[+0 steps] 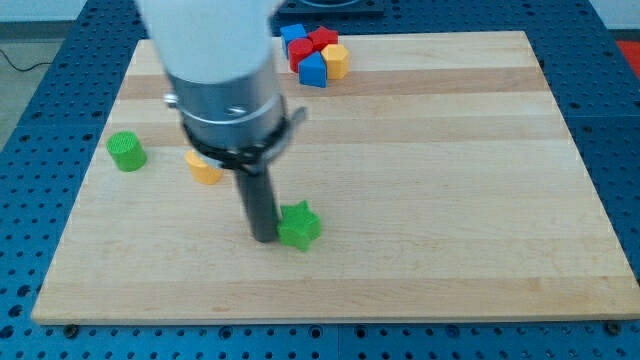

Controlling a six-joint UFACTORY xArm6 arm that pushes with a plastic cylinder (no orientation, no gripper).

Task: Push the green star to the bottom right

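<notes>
My tip (pixel 263 238) touches the green star (pixel 299 225) on its left side.
The star sits below the bench (pixel 450 200) centre, nearer the bottom edge, left of the middle. There is no pincer on this arm, only the rod.

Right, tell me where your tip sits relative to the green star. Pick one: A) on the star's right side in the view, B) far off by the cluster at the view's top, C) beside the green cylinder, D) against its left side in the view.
D: my tip stands right at the left edge of the green star in the view, well away from the green cylinder and the top cluster.
</notes>
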